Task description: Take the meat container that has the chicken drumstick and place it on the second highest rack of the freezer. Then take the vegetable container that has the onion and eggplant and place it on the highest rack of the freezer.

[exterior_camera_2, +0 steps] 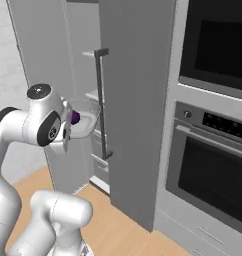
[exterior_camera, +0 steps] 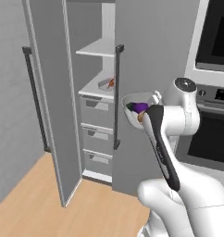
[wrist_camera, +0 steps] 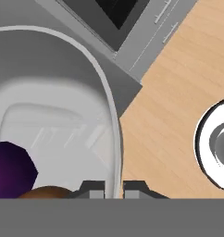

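The setting is a rendered kitchen with a light wood plank floor (exterior_camera: pixel 35 203), a tall grey freezer cabinet (exterior_camera: pixel 151 69) whose left door (exterior_camera: pixel 51 92) stands open, and a dark-glass built-in oven stack (exterior_camera_2: pixel 213 130) to its right. Inside the freezer, flat white racks (exterior_camera: pixel 97 48) sit above three grey drawers (exterior_camera: pixel 97 134).

The white, smooth-walled vegetable container (exterior_camera: pixel 132 107) with a thin rounded rim is carried in the air in front of the closed right door, beside its dark vertical handle (exterior_camera: pixel 117 92). It holds a glossy purple eggplant (exterior_camera: pixel 140 107) and a brown-skinned onion (wrist_camera: pixel 46 192). The tool (wrist_camera: pixel 113 189) is pinched narrowly on the container's rim, one fingertip on each side of the wall, as the hand view shows.

A second item, judged to be the meat container (exterior_camera: pixel 107 84), lies on the rack just above the drawers. The first half of the task therefore appears complete, and the step in hand is the transport of the vegetable container to the freezer.

The next move calls for raising the container to the level of the highest rack, carrying it left past the edge of the closed door, and advancing it level into the opening. The rim grip is off-centre, so tilt should be watched.
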Robot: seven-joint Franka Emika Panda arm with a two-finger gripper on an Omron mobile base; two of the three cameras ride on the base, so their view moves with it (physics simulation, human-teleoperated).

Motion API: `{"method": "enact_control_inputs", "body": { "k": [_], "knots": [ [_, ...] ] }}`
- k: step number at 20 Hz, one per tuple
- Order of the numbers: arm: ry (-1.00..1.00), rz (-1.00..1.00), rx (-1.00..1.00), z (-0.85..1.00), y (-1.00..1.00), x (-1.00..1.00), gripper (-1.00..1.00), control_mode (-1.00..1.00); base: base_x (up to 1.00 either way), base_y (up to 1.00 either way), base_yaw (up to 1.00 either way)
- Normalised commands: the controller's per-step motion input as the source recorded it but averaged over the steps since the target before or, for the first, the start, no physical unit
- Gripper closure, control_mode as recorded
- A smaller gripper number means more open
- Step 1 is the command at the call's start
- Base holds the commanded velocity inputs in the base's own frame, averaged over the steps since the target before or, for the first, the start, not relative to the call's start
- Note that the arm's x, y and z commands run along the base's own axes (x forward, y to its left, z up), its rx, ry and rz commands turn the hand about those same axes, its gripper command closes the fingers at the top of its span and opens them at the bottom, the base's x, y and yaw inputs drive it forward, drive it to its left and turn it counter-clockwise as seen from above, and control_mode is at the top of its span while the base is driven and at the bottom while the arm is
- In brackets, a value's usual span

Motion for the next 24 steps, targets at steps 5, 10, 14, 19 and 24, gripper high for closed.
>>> {"method": "enact_control_inputs", "body": {
  "k": [5, 10, 14, 19, 24],
  "knots": [
    [0.00, 0.00, 0.00, 0.00, 0.00, 0.00, 1.00, 1.00, 0.06, 0.91, -0.20],
    [0.00, 0.00, 0.00, 0.00, 0.00, 0.00, 1.00, 1.00, 0.10, 0.98, 0.00],
    [0.00, 0.00, 0.00, 0.00, 0.00, 0.00, 1.00, 1.00, 0.34, 1.00, 0.00],
    [0.00, 0.00, 0.00, 0.00, 0.00, 0.00, 1.00, 1.00, 0.45, 0.67, 0.00],
    [0.00, 0.00, 0.00, 0.00, 0.00, 0.00, 1.00, 1.00, 0.25, 0.32, -0.02]
  ]
}}
